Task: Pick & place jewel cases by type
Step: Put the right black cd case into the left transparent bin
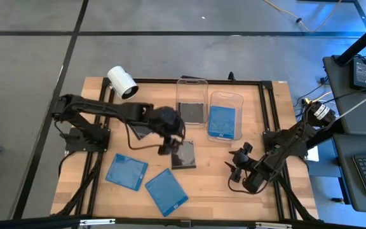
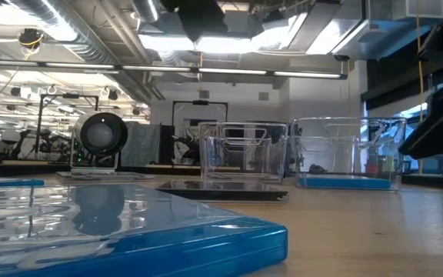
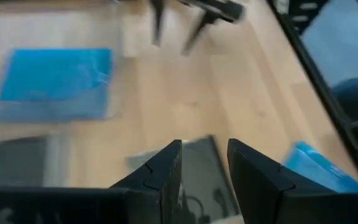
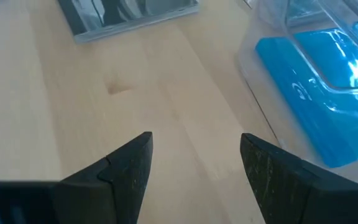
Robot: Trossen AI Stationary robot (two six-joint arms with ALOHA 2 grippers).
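A dark jewel case (image 1: pixel 183 154) (image 3: pixel 199 163) lies flat on the wooden table near its middle. My left gripper (image 1: pixel 170 144) (image 3: pixel 205 155) hovers just left of it, raised off the table, open with nothing between its fingers. Two blue jewel cases (image 1: pixel 127 172) (image 1: pixel 166 191) lie flat toward the near edge. Another dark case (image 1: pixel 140 131) lies partly hidden under the left arm. My right gripper (image 1: pixel 239 166) (image 4: pixel 194 155) stands open low over bare wood at the right. A clear tub (image 1: pixel 192 100) holds a dark case (image 1: pixel 192 112); the tub beside it (image 1: pixel 225 114) holds a blue case (image 4: pixel 316 93).
A white cylinder (image 1: pixel 122 82) lies at the far left corner. A black frame (image 1: pixel 269 108) borders the table's sides and far edge. Bare wood shows between the middle dark case and my right gripper (image 3: pixel 185 18).
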